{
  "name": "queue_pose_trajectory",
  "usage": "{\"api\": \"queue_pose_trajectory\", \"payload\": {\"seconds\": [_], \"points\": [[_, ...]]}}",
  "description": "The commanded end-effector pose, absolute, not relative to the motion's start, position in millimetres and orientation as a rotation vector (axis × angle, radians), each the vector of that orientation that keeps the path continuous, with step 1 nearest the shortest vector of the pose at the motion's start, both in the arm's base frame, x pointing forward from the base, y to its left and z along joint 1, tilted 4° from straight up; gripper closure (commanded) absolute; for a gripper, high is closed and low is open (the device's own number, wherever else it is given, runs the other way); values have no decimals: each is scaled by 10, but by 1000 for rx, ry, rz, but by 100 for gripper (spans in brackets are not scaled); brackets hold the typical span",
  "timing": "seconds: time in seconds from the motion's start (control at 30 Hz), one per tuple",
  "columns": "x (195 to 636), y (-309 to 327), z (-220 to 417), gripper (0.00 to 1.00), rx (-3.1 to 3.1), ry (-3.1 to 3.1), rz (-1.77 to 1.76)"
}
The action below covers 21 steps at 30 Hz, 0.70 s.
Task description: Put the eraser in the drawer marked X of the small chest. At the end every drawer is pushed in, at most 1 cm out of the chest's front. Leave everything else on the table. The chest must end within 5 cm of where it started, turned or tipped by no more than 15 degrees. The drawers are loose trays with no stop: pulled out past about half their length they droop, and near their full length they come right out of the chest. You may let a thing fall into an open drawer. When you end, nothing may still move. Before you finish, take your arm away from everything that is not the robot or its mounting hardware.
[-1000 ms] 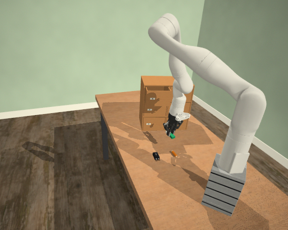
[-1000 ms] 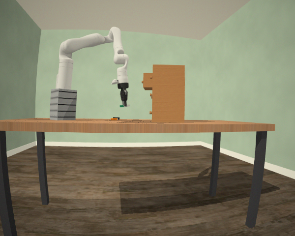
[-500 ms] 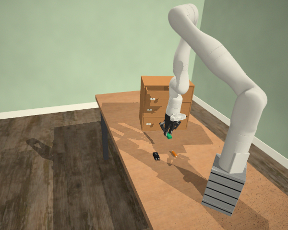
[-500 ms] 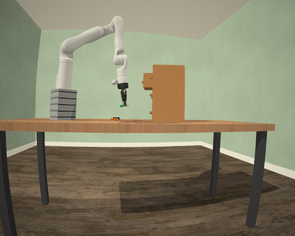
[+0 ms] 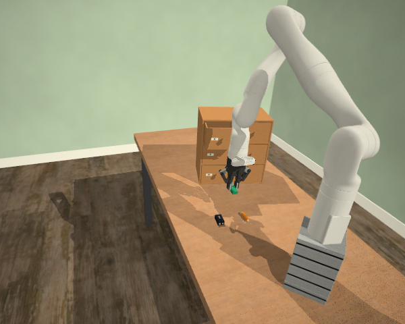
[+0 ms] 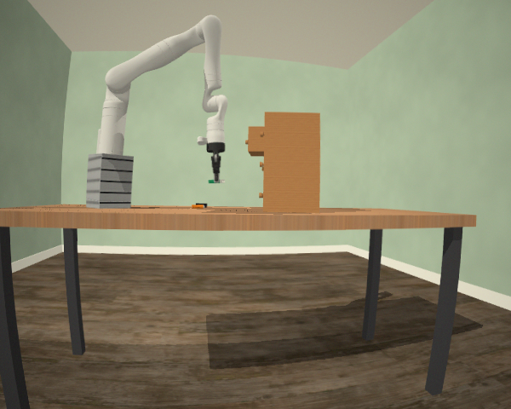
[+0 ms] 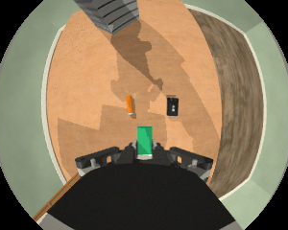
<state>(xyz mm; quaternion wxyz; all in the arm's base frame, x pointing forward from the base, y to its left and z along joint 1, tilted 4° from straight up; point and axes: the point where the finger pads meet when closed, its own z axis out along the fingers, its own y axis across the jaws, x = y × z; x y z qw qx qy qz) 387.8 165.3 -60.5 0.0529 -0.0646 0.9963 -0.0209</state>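
Brown wood-grained tabletop (image 5: 230,289) (image 6: 229,221) (image 7: 82,86) fills the near part of the top view, its long edge slanting past dark floorboards (image 5: 108,244) (image 6: 229,281) (image 7: 240,91). Nearest stands the grey ribbed mount (image 5: 314,268) (image 6: 115,182) (image 7: 110,14), well in from that edge. Beyond it lie a small black block (image 5: 219,219) (image 6: 203,204) (image 7: 173,106) with two pale dots and an orange stick (image 5: 244,216) (image 6: 198,206) (image 7: 130,104), apart from each other, the black one closer to the long edge.

Past these, the gripper (image 5: 233,187) (image 6: 215,179) (image 7: 144,145) points down, its fingers closed on the green-and-white eraser (image 5: 233,190) (image 6: 211,181) (image 7: 144,138). There is open air beneath the eraser, and a gap between gripper and chest in the exterior view.

Farther back, the chest (image 5: 217,114) (image 6: 291,163) stands upright with an upper drawer (image 5: 213,133) (image 6: 255,141) jutting from its front; its label is too small to read. Behind everything rises a pale green wall (image 5: 91,69) (image 6: 269,88).
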Motion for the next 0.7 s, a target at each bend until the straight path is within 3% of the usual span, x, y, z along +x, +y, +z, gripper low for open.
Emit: {"api": "queue_pose_trajectory", "payload": {"seconds": [0.0,0.67], "points": [[3999,1533,-614,81,-121,3082,-70],[4009,1603,-616,81,7,3083,-66]]}}
